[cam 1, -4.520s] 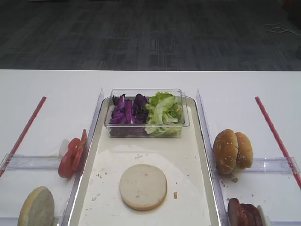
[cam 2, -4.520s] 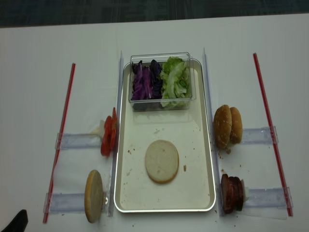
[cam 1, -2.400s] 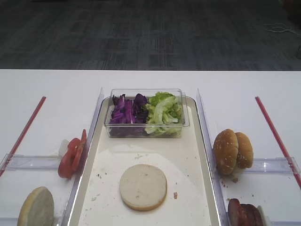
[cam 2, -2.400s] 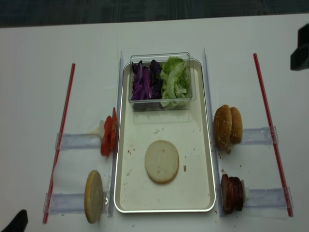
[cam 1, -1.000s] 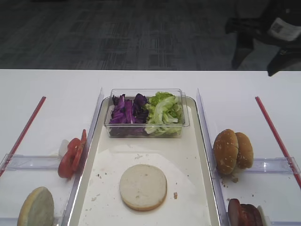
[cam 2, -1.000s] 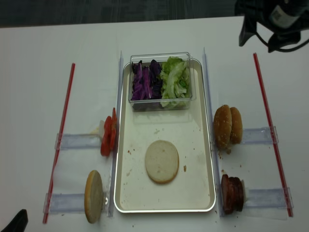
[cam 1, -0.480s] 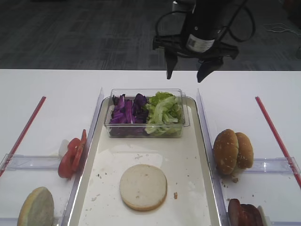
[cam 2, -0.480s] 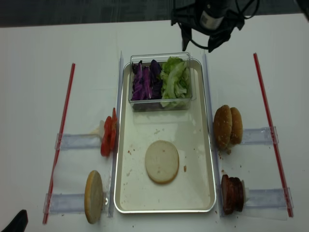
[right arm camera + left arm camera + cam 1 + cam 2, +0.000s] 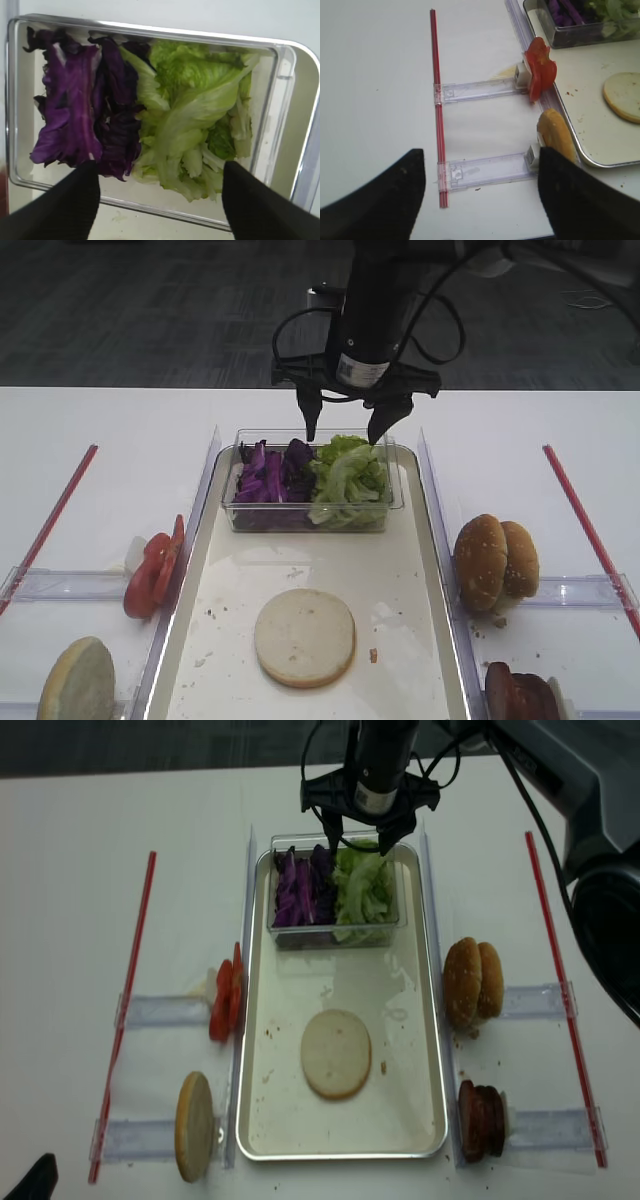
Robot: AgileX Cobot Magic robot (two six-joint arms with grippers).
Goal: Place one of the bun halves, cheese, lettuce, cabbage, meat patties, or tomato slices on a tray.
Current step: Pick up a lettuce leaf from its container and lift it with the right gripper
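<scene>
Right wrist view looks straight down into the clear tub (image 9: 282,107), where the lettuce (image 9: 192,117) fills the right half and the purple cabbage (image 9: 80,107) the left. The right gripper (image 9: 345,432) hangs just above the tub with its fingers spread wide and nothing between them — one fingertip over the cabbage edge, the other over the far side of the lettuce. The left gripper (image 9: 480,195) sits well off to the side above bare table, fingers apart and empty.

The tub stands on the far end of the tray (image 9: 425,1050), and one pale bun half (image 9: 336,1053) already lies on the liner nearer the front.

The step in hand looks like a lettuce pick. To do it well, the claw should shift slightly toward the lettuce side so both fingers straddle green leaf only, then go down deep enough to catch a rib rather than a loose frill. Closing gently should avoid crushing the leaves, and a straight lift should clear the tub wall — dragging sideways could tip the tub or pull cabbage along.
</scene>
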